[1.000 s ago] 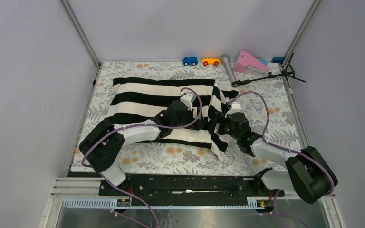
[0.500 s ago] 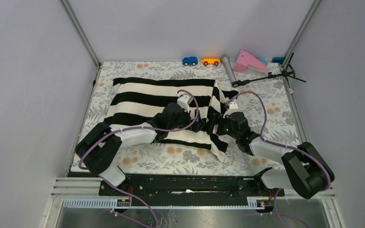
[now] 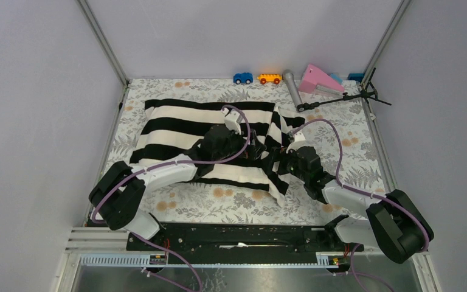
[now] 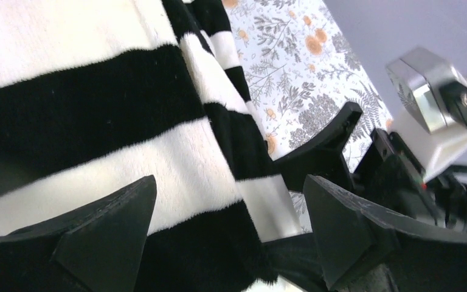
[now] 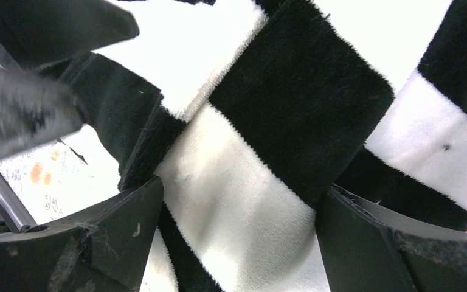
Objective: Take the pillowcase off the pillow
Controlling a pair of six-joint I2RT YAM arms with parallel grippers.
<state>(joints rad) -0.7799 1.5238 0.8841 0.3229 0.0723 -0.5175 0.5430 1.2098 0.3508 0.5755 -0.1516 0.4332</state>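
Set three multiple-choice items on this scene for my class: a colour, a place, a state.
1. The pillowcase has stripes of: A red and white; B black and white; C blue and yellow.
2. The blue toy car stands: A at the far edge of the table; B at its near edge; C on the pillowcase.
3. The left hand is: A out of view; B shut on the car; C open over the pillowcase.
Key: B, both colours show from overhead; A, it sits by the back wall; C, its fingers are spread above the stripes.
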